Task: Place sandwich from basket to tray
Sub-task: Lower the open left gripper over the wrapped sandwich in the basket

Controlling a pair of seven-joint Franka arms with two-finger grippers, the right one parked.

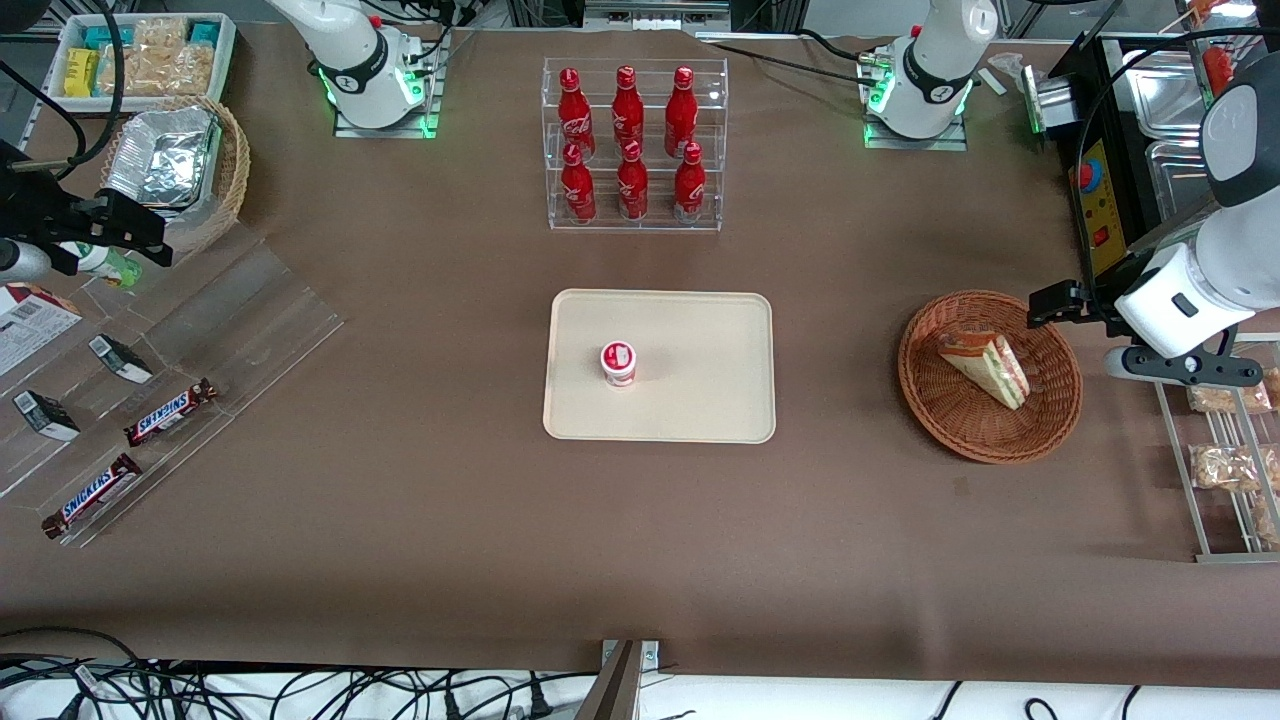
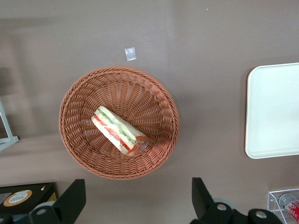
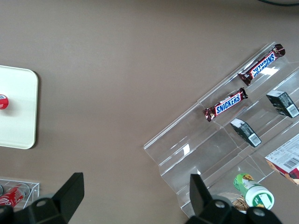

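The sandwich, a wedge with red, green and cream layers, lies on its side in the round reddish-brown wicker basket. The cream tray lies flat at the table's middle, toward the parked arm's end from the basket. My gripper hovers high over the basket. It is open wide, with nothing between its fingers and with the basket under them.
A small red-and-white cup stands on the tray. A clear rack of red bottles stands farther from the front camera. A black control box and a wire rack of snack bags flank my arm. A clear scrap lies near the basket.
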